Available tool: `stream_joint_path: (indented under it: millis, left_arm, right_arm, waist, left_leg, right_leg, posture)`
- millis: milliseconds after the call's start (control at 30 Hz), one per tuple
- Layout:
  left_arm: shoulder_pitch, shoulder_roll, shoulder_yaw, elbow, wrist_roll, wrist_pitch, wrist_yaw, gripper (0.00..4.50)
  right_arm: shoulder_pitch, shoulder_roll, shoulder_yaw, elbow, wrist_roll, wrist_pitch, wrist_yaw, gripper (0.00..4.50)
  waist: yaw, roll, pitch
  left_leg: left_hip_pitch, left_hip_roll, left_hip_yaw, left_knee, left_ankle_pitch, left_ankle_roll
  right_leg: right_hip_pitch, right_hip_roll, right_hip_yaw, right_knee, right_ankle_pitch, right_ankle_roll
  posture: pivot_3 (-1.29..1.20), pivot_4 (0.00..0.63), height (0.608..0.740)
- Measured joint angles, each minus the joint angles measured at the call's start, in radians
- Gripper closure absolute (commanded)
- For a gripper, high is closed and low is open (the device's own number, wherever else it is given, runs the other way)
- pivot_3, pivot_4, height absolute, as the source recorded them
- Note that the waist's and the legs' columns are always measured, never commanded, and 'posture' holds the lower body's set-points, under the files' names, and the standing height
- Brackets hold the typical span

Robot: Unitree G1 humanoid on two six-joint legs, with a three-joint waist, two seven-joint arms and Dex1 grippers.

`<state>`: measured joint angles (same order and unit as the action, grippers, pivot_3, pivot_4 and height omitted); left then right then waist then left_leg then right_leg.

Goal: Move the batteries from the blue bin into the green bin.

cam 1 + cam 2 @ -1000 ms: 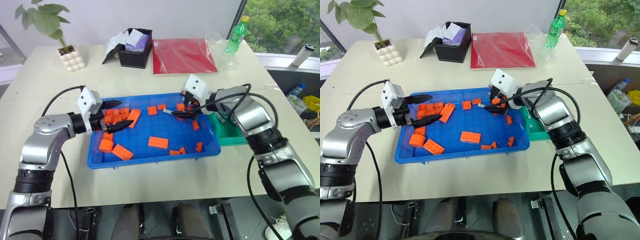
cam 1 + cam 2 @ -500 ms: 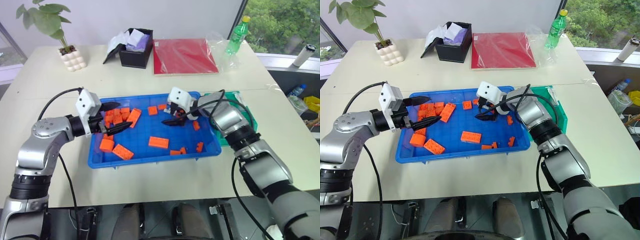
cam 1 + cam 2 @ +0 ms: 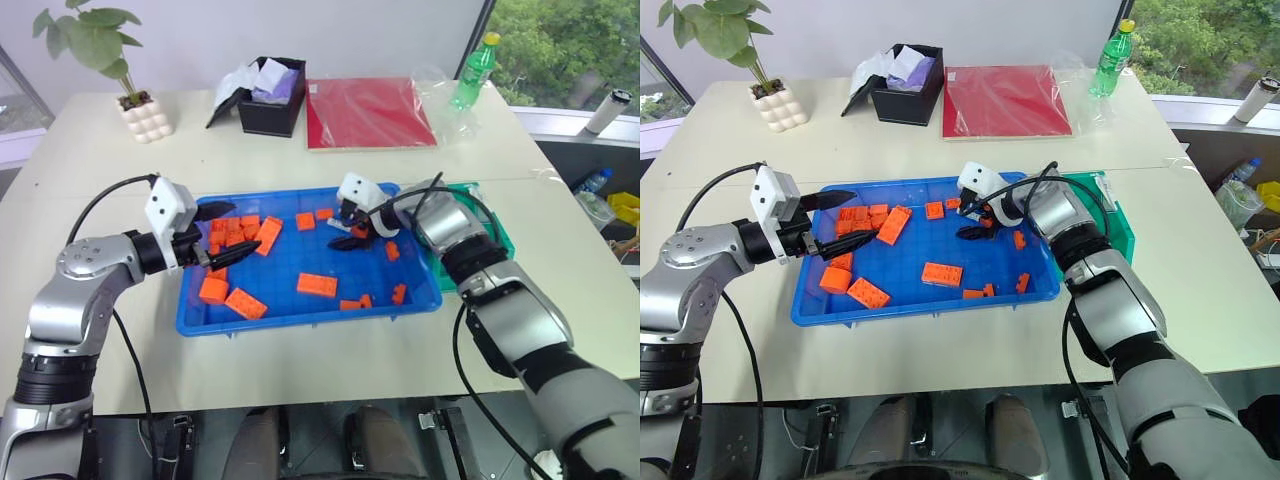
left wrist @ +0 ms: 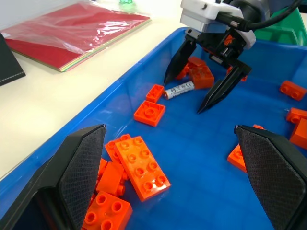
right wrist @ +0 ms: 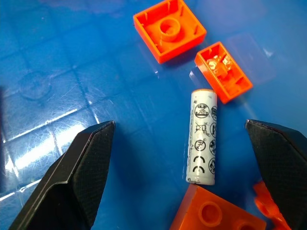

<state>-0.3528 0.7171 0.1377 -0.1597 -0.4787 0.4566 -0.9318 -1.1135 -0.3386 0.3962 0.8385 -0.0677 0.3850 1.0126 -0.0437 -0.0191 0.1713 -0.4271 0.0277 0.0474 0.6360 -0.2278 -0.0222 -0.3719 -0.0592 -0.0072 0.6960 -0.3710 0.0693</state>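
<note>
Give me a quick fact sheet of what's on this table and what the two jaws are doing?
Battery: lying flat in the blue bin, among orange blocks
Right gripper: jaws open, poised over the battery, not touching it
Left gripper: jaws open, empty, over the bin's left end
Green bin: right of the blue bin, partly hidden by the arm
Table's far side: plant, black box, red folder, green bottle

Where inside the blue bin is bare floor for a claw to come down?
Bare: the blue bin's middle, between the left block pile and the right claw. Crowded: the pile at the left, and around the battery, hemmed by blocks.
</note>
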Motion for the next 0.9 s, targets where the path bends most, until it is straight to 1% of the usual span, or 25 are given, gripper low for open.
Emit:
stream_joint_path:
  millis: [67, 133, 200, 300, 333, 533, 633, 733, 833, 900]
  left_arm:
    - [0.003, 0.0, 0.001, -0.001, -0.003, -0.001, 0.003, 0.0]
    - [0.008, 0.0, 0.001, -0.001, -0.006, -0.001, 0.008, 0.0]
    - [0.011, 0.0, 0.002, -0.002, -0.008, -0.001, 0.011, 0.0]
    - [0.016, 0.0, 0.004, -0.004, -0.01, -0.002, 0.015, 0.0]
    - [0.017, 0.0, 0.004, -0.004, -0.01, -0.002, 0.017, 0.0]
    - [0.017, 0.0, 0.004, -0.004, -0.01, -0.003, 0.018, 0.0]
    - [0.017, 0.0, 0.004, -0.004, -0.01, -0.004, 0.017, 0.0]
    - [0.019, 0.001, 0.005, -0.004, -0.011, -0.004, 0.015, 0.0]
    - [0.026, 0.002, 0.007, -0.003, -0.012, -0.004, 0.008, 0.0]
    - [0.024, 0.0, 0.006, 0.001, -0.012, -0.008, 0.003, 0.0]
  right_arm:
    - [-0.014, 0.004, -0.006, 0.033, -0.007, -0.011, -0.001, 0.89]
    - [-0.022, 0.005, -0.01, 0.059, -0.014, -0.031, -0.002, 1.78]
    - [-0.025, 0.006, -0.012, 0.07, -0.025, -0.046, -0.001, 3.0]
    - [-0.025, 0.007, -0.013, 0.07, -0.032, -0.052, 0.003, 4.39]
    - [-0.025, 0.007, -0.014, 0.07, -0.037, -0.055, 0.003, 4.46]
    - [-0.025, 0.007, -0.019, 0.066, -0.049, -0.064, -0.007, 4.46]
    - [-0.024, -0.004, -0.022, 0.012, -0.048, -0.029, -0.003, 4.46]
    - [-0.032, -0.056, -0.062, -0.139, -0.03, 0.067, 0.017, 4.46]
    - [-0.062, -0.142, -0.118, -0.329, 0.003, 0.196, 0.05, 4.46]
    - [-0.07, -0.196, -0.153, -0.464, 0.028, 0.292, 0.067, 4.46]
  waist:
    - [0.0, 0.0, 0.0]
    - [0.0, 0.0, 0.0]
    - [0.001, 0.0, 0.0]
    - [0.0, 0.0, 0.0]
    - [0.0, 0.0, 0.0]
    - [0.0, 0.0, 0.0]
    - [0.0, 0.0, 0.0]
    - [0.002, 0.001, 0.0]
    - [0.005, 0.001, 0.0]
    - [0.006, 0.001, 0.0]
  left_leg:
    - [0.0, 0.0, 0.0, 0.0, 0.0, 0.0]
    - [0.0, 0.0, 0.0, 0.0, 0.0, 0.0]
    - [0.0, 0.0, 0.0, 0.001, 0.0, 0.0]
    - [0.0, 0.0, 0.0, 0.001, 0.0, 0.0]
    - [0.0, 0.0, 0.0, 0.001, 0.0, 0.0]
    - [0.0, 0.0, 0.0, 0.001, 0.0, 0.0]
    - [0.0, 0.0, 0.0, 0.001, 0.0, 0.0]
    - [-0.001, 0.0, 0.0, 0.001, 0.0, 0.0]
    - [-0.001, -0.001, 0.0, 0.001, -0.001, 0.001]
    - [-0.001, -0.001, 0.0, 0.0, -0.003, 0.004]
  right_leg:
    - [0.0, 0.0, 0.0, 0.0, 0.0, 0.0]
    - [0.0, 0.0, 0.0, 0.001, 0.0, 0.0]
    - [0.0, 0.0, 0.0, 0.001, 0.0, 0.0]
    - [0.0, 0.0, 0.0, 0.001, 0.0, 0.0]
    - [0.0, 0.0, 0.0, 0.001, 0.0, 0.0]
    - [0.0, -0.001, 0.0, 0.001, 0.0, 0.0]
    - [-0.001, -0.001, 0.0, 0.002, 0.0, 0.0]
    - [-0.002, -0.001, 0.0, 0.002, 0.0, 0.0]
    - [-0.002, -0.001, 0.0, 0.002, 0.0, 0.0]
    - [-0.001, -0.001, 0.0, 0.002, 0.0, 0.0]
  posture:
    - [0.0, 0.15, 0.74]
    - [0.0, 0.15, 0.74]
    - [0.0, 0.15, 0.74]
    - [0.0, 0.15, 0.74]
    - [0.0, 0.15, 0.74]
    - [0.0, 0.15, 0.74]
    - [0.0, 0.15, 0.74]
    - [0.0, 0.15, 0.74]
    - [0.0, 0.15, 0.74]
    - [0.0, 0.15, 0.74]
